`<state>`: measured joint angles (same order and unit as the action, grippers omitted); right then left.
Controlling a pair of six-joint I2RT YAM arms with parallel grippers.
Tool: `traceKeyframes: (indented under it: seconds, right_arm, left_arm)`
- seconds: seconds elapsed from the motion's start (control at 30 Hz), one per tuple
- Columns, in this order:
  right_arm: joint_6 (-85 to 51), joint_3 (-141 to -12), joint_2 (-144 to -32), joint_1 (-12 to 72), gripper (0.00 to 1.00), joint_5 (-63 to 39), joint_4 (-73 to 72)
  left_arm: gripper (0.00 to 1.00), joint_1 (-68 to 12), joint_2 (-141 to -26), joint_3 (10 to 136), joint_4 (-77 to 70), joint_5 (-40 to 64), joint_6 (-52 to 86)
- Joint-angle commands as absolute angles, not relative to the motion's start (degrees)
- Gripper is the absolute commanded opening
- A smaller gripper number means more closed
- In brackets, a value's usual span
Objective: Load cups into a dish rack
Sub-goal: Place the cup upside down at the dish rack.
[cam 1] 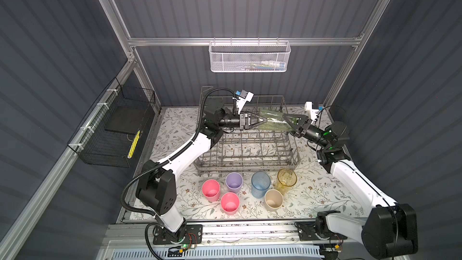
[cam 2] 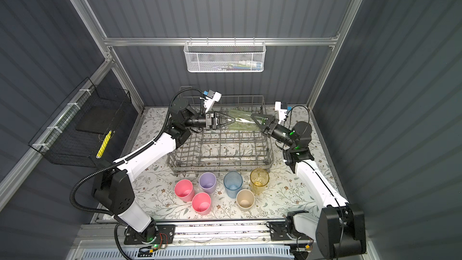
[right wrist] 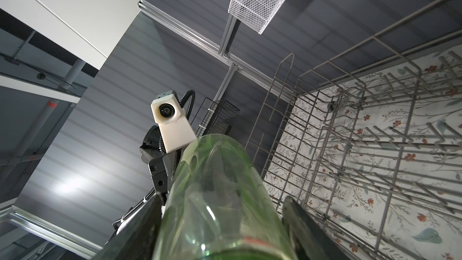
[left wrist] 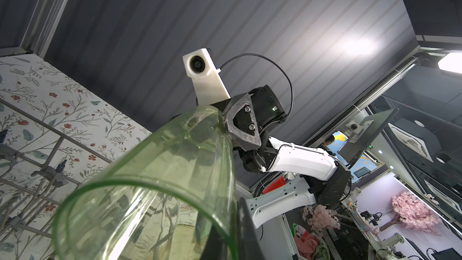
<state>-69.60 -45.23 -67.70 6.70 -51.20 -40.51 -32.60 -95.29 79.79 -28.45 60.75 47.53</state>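
Six cups (cam 1: 260, 185) stand before the rack (cam 1: 247, 168) — another cup (cam 1: 273, 121) above it.

A see-through pale green is shown by the green cup (cam 1: 273, 122), edged darker green at the rim. Pink is worn by one pink cup (cam 1: 210, 190) and by a second pink cup (cam 1: 229, 203); lilac is seen on the lilac cup (cam 1: 234, 182), beige on the beige cup (cam 1: 273, 199). A ribbed translucent blue is carried by the blue cup (cam 1: 260, 184), a clear amber-yellow by the amber cup (cam 1: 286, 179). The rack (cam 1: 247, 168) is finished in plain grey wire. The table cover (cam 1: 317, 196) is printed white with grey-green leafy sprigs and small red-brown flowers. The walls (cam 1: 237, 8) are striped in dark slate grey. A white mesh basket (cam 1: 250, 57) and a black wire basket (cam 1: 110, 133) are noted, a yellow strip (cam 1: 133, 144) showing in the black one.
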Motion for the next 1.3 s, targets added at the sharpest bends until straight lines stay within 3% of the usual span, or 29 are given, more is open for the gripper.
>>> traceKeyframes:
  seconds: [0.0,0.13,0.33,0.7,0.87,1.07,1.27]
  right_arm:
    - [-66.6,-46.8,-65.7,7.4,0.77,-55.7,-40.4]
    - [-67.0,-46.7,-65.9,7.4,0.86,-56.9,-41.3]
    - [-66.8,-46.5,-65.7,7.4,0.85,-56.8,-41.0]
    - [-67.0,-46.0,-65.4,7.4,0.65,-56.7,-41.7]
    - [-66.7,-45.4,-64.6,7.1,0.58,-55.6,-41.8]
    - [-66.3,-44.1,-62.4,5.8,0.5,-53.7,-41.1]
    - [-65.8,-44.3,-62.2,5.2,0.47,-53.5,-40.1]
  left_arm:
    - [0.0,-32.8,-96.6,82.7,-27.4,58.1,45.4]
    - [0.0,-32.7,-97.0,83.0,-27.4,58.3,45.5]
    - [0.0,-32.7,-97.2,83.2,-27.7,58.7,45.9]
    - [0.0,-32.7,-97.9,83.8,-27.8,58.9,46.3]
    - [0.09,-32.5,-97.6,83.7,-27.8,58.9,46.3]
    - [0.28,-31.4,-96.4,83.1,-27.6,58.4,46.5]
    - [0.29,-30.1,-95.5,82.4,-27.5,58.3,46.4]
